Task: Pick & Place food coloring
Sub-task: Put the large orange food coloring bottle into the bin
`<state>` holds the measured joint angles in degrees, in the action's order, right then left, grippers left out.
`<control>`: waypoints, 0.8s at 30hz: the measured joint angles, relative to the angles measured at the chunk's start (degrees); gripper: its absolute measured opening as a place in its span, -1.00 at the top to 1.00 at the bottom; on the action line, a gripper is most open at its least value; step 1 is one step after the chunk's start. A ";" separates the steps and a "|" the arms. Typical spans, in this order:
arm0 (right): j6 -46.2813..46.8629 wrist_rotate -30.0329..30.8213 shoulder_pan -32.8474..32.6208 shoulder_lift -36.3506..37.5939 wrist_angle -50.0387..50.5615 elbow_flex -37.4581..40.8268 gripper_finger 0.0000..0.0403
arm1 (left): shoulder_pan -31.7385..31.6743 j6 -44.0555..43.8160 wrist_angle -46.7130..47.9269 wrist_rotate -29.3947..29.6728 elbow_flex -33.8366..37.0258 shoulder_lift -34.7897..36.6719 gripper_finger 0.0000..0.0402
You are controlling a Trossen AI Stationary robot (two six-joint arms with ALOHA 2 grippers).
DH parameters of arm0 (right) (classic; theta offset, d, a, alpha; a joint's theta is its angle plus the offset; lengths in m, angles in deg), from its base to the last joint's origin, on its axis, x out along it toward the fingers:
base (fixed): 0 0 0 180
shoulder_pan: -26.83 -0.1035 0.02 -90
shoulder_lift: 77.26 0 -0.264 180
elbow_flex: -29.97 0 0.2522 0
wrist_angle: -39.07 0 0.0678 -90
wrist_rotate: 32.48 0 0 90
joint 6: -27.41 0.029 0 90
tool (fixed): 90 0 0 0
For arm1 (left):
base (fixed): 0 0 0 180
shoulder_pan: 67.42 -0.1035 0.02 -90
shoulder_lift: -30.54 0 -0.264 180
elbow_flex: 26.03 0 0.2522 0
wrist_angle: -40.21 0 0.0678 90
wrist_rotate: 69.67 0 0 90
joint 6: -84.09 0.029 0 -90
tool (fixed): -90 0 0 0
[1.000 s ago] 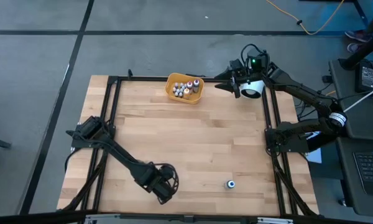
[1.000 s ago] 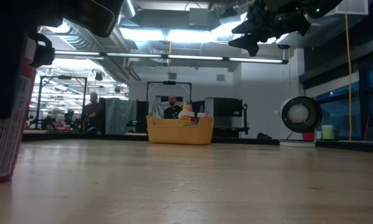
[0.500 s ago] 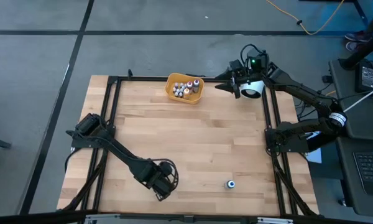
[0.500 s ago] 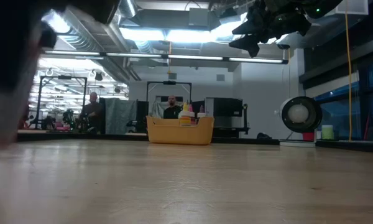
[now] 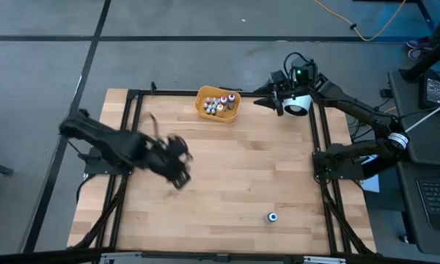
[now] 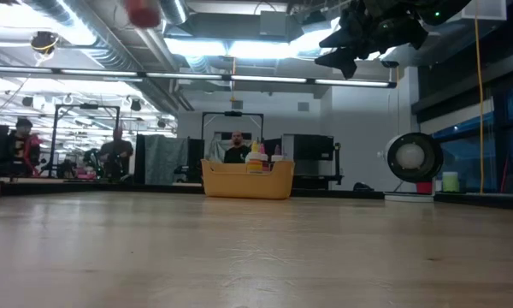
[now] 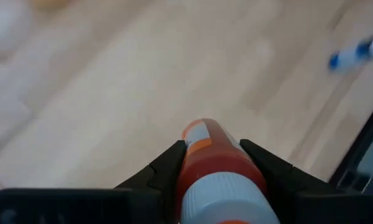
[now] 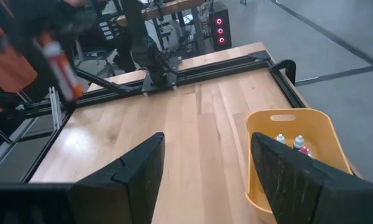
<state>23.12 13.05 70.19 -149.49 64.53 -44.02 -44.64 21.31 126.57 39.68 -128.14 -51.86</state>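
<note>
My left gripper (image 5: 177,170) hangs above the table's left half, shut on a red food coloring bottle (image 7: 212,158) with a pale cap (image 7: 227,199). The low view shows that bottle (image 6: 143,12) high up. The right wrist view shows the bottle (image 8: 59,62) far off. A blue-topped bottle (image 5: 271,217) rests on the wood near the front edge. The orange bowl (image 5: 218,104) at the far edge holds several small bottles. My right gripper (image 5: 268,103) waits open, high beside the bowl, with nothing between its fingers. My left gripper pinches the red bottle's body just below the cap (image 7: 193,169) between its two fingers (image 7: 165,171). The fingers run along the bottle from its cap end and slant downward. The bottle is clear of the table, tilted, bottom end foremost.
A black metal frame (image 5: 128,147) runs along the table's left, right and far sides. Bare wood (image 5: 242,169) spreads between the bowl and the blue-topped bottle. People and equipment show in the room behind the table (image 6: 120,154).
My left gripper has risen from the table's near edge and swung toward the left and far side. The red bottle, which stood on the wood there, has gone up with it and is lifted clear.
</note>
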 joint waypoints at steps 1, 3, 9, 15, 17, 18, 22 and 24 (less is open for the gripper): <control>-0.40 0.02 0.02 0.00 0.00 0.00 -0.19 | -0.96 1.15 0.02 1.17 0.00 1.88 0.34; -0.61 0.20 0.00 0.00 0.00 0.00 -0.19 | -3.07 3.71 0.02 2.48 0.00 5.22 0.34; -0.64 1.20 -0.02 0.00 -0.01 0.00 -0.19 | -9.12 12.78 0.20 2.17 0.00 11.52 0.34; -0.46 4.69 -0.09 0.00 0.00 0.00 -0.19 | -15.56 23.33 1.01 -1.70 0.00 13.27 0.34; -0.46 5.35 -0.09 0.00 0.00 0.00 -0.19 | -18.19 27.97 0.98 -3.49 0.00 13.26 0.34; -0.44 5.54 -0.09 0.00 0.00 0.00 -0.19 | -19.67 30.66 0.97 -4.38 0.00 13.14 0.34; -0.47 5.86 -0.11 0.00 0.07 0.00 -0.19 | -26.45 43.43 -0.71 -8.30 0.00 11.90 0.33; -0.46 5.88 -0.11 0.00 0.11 0.00 -0.19 | -30.17 49.95 -3.72 -10.48 0.00 11.05 0.33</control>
<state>22.66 18.93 70.08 -149.49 64.64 -44.02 -74.81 71.25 122.85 29.21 -128.14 -40.81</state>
